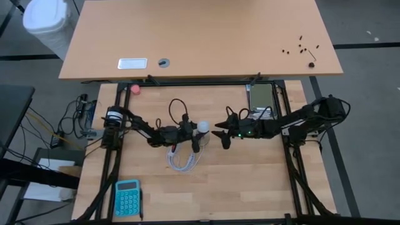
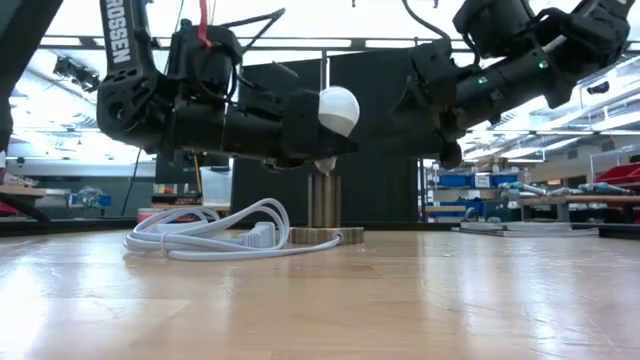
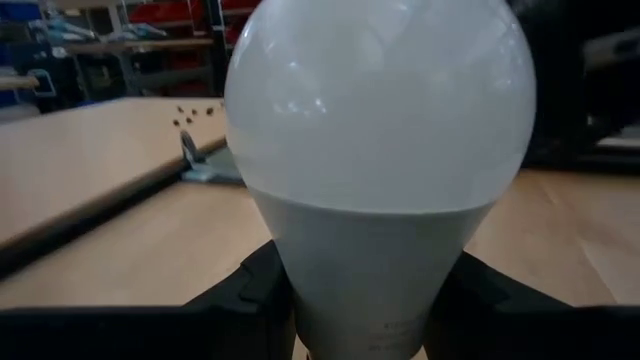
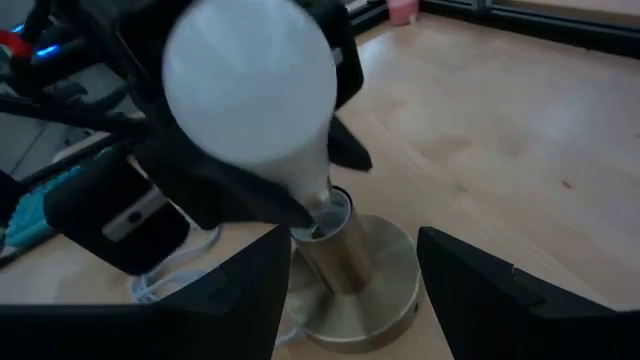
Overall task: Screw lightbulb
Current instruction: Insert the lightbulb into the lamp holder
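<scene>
While the left gripper (image 2: 318, 128) pinches the white frosted lightbulb (image 2: 338, 109) at its grey neck, tilted above the brass socket post (image 2: 323, 200), the right gripper (image 1: 223, 139) hangs just beside with fingers spread, its wrist view alone showing the socket's open mouth.

Looks like a robotics lab or workshop to me. I'm working on a wooden bench (image 1: 250, 181) framed by black rails, with a second plain desk (image 1: 200, 37) pushed against it, loose screws (image 1: 302, 45) scattered on its corner. Cables (image 1: 37, 134) trail over the grey floor beside the bench. Across the table I see metal shelving (image 2: 480, 190) stacked with blue bins (image 2: 462, 181), other workbenches (image 2: 570, 200), and ceiling strip lights (image 2: 300, 12).
</scene>
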Controlling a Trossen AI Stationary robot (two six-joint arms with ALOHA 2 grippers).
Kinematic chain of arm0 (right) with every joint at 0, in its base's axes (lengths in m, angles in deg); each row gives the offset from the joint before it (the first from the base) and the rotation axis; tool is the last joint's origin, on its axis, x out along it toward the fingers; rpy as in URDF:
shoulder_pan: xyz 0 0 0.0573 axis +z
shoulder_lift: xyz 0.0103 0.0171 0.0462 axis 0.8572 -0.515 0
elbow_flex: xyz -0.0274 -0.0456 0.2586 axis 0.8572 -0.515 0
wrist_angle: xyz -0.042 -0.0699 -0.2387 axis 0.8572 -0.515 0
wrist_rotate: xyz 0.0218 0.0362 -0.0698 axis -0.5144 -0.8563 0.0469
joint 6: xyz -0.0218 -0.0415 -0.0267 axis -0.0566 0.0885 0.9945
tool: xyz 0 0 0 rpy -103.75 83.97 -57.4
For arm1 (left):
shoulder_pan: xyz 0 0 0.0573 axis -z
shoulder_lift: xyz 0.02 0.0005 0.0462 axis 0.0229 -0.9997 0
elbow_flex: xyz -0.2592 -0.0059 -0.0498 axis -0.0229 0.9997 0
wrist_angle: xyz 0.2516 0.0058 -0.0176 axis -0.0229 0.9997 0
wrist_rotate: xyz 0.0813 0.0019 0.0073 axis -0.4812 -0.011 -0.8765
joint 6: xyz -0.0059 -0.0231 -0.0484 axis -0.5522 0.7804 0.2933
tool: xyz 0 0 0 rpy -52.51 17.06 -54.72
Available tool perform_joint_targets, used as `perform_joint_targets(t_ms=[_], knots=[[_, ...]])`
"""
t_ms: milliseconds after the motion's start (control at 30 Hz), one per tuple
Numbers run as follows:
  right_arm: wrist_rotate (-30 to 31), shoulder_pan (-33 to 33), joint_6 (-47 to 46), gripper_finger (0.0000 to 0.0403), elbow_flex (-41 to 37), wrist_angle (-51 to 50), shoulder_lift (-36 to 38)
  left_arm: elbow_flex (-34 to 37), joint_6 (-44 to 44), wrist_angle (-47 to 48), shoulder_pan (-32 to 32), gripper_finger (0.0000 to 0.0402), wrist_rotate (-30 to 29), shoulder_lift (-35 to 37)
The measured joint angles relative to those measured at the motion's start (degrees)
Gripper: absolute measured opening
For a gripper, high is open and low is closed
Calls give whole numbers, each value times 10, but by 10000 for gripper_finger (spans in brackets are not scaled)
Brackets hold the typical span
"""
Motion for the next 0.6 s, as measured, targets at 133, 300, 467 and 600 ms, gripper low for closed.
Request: perform_joint_targets(t_ms=[133, 300, 467, 600], knots=[[6, -3, -2, 230, 0, 2, -9, -5, 5, 0, 1, 163, 3, -15], [8, -13, -2, 230, 1, 10, -19, -10, 4, 3, 0, 163, 3, -15], [2, -21, 13, 230, 18, -2, -18, -10, 3, 8, 0, 163, 2, -15], [1, -26, 26, 230, 33, -29, -18, -10, 9, 12, 0, 163, 2, -15]])
